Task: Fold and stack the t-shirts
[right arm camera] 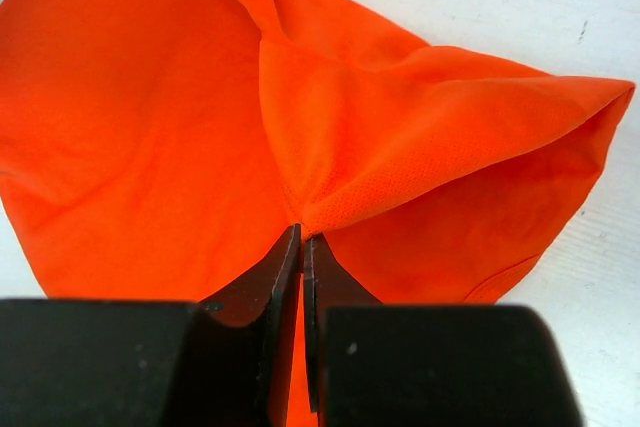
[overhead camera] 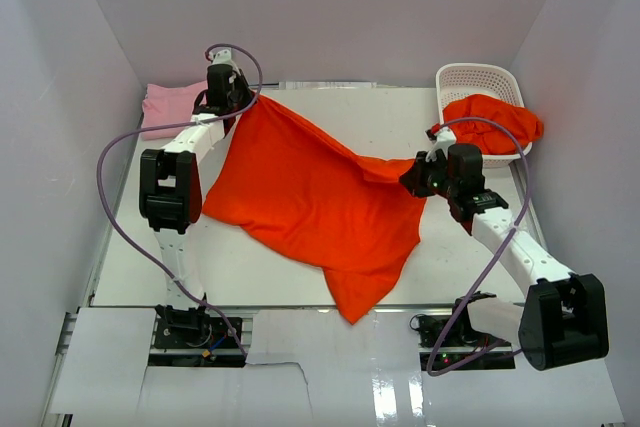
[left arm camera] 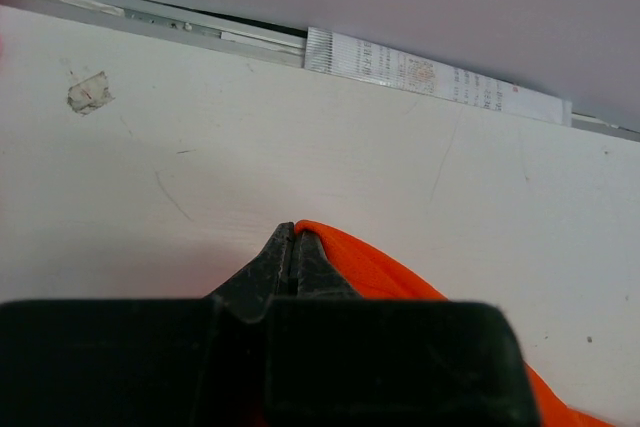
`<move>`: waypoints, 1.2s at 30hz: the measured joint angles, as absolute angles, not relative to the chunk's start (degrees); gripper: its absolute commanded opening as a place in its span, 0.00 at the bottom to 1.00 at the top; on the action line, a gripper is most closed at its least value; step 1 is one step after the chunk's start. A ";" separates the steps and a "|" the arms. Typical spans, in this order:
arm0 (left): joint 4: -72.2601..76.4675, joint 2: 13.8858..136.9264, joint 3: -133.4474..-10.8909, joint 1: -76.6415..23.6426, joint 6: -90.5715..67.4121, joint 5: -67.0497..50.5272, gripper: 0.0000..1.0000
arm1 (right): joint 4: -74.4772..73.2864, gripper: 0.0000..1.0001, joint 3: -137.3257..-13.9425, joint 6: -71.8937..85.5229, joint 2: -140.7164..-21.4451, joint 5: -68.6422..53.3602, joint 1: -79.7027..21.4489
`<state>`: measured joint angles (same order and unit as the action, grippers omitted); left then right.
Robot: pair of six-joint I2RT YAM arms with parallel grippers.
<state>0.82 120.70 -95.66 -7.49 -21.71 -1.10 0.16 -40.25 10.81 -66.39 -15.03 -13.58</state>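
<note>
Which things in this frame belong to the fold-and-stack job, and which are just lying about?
Job:
spread orange t-shirt
bunched orange t-shirt, in the basket
pink t-shirt, far left corner

Lying about:
white basket
tape scrap
printed strip at the back edge

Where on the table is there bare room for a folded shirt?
Bare table lies at the far edge between the spread orange shirt and the basket, also near left. Crowded: the centre, and far left by the pink shirt.
</note>
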 measured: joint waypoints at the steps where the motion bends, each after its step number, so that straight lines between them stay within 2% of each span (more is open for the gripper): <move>1: 0.80 120.70 -95.44 -7.49 -21.63 -1.10 0.00 | 0.03 0.08 -40.05 11.00 -66.28 -14.92 -13.87; 16: 0.23 120.70 -87.00 -7.44 -20.80 -0.56 0.00 | -0.23 0.08 -38.33 12.36 -64.84 -13.80 -16.62; 36: 0.47 119.74 -84.55 -7.27 -19.88 2.48 0.00 | -0.51 0.08 -33.12 14.63 -61.58 -12.51 -19.68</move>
<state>0.47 119.74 -84.55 -7.27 -19.88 2.48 -0.51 -33.12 14.63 -61.58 -12.51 -19.68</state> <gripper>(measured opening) 0.010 0.081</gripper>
